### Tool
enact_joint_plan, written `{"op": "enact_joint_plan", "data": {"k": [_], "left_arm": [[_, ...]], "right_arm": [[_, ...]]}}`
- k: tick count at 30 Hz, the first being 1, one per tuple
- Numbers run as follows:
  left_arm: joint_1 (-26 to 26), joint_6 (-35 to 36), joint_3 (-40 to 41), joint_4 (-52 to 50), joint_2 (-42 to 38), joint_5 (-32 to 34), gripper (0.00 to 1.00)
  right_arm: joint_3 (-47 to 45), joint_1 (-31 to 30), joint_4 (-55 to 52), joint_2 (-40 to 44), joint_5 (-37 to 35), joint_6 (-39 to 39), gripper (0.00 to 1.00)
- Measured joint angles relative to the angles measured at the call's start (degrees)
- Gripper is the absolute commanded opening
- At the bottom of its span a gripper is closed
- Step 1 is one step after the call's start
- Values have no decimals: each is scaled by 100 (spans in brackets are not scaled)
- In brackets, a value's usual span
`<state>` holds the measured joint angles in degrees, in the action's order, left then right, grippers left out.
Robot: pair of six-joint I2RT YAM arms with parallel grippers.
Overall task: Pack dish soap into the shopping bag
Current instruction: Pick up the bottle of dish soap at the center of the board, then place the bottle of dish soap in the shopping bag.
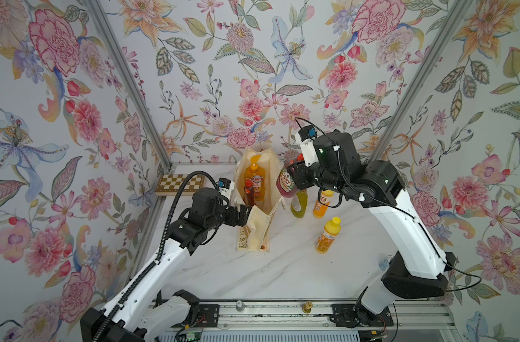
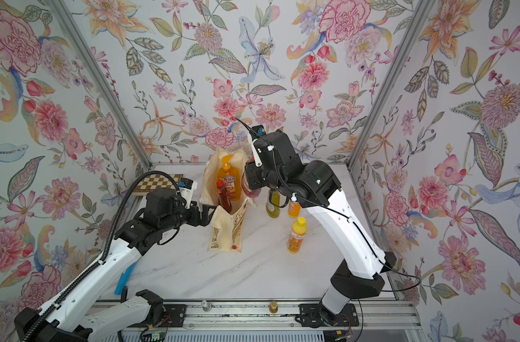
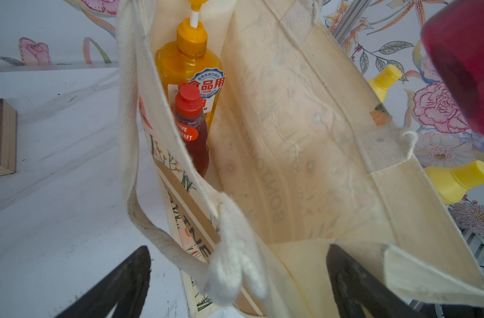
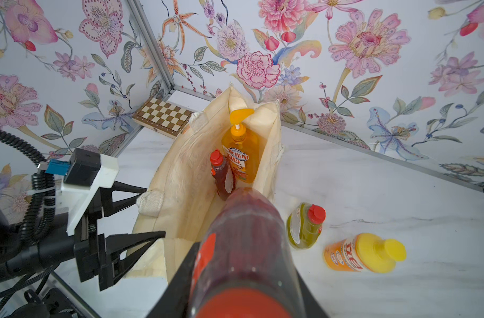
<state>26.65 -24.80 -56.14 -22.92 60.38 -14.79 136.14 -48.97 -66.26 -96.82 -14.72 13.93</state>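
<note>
Off in the left corner a chessboard point(image 1: 178, 183) lies out of the way, nothing to do with the job. Next along, the left gripper point(image 1: 241, 216) has its jaws spread wide at the near end of the shopping bag point(image 1: 254, 237), pinching nothing. My guess is that it sits there to prop the floppy canvas mouth open and stop the bag tipping. The bag stands upright on the marble table point(image 1: 282, 272), and two bottles are already inside it at the far end: the tall orange pump bottle point(image 1: 254, 180) and, touching its front, a dark-red bottle point(image 1: 249, 195). Just right of the mouth, the right gripper point(image 1: 295, 173) is clamped on the second dark-red bottle point(image 1: 285, 185) near its cap. It holds it tilted with the base towards the opening, probably so it slides in base first. Further right, the olive-green bottle point(image 1: 299, 205) and two yellow-capped orange bottles point(image 1: 322, 204) point(image 1: 326, 235) wait upright on the table, clear of the bag
</note>
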Motion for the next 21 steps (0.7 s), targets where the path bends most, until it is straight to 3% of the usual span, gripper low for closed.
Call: {"op": "enact_joint_plan", "data": {"k": [8, 15, 21], "left_arm": [[-2, 2, 0, 20, 0, -2, 98], [0, -2, 0, 90, -15, 87, 97], [-2, -42, 76, 223, -98, 326, 82]], "right_arm": [[1233, 273, -114, -1220, 452, -109, 0], [1071, 57, 33, -1580, 376, 15, 0], [551, -514, 291, -1602, -225, 90, 0]]}}
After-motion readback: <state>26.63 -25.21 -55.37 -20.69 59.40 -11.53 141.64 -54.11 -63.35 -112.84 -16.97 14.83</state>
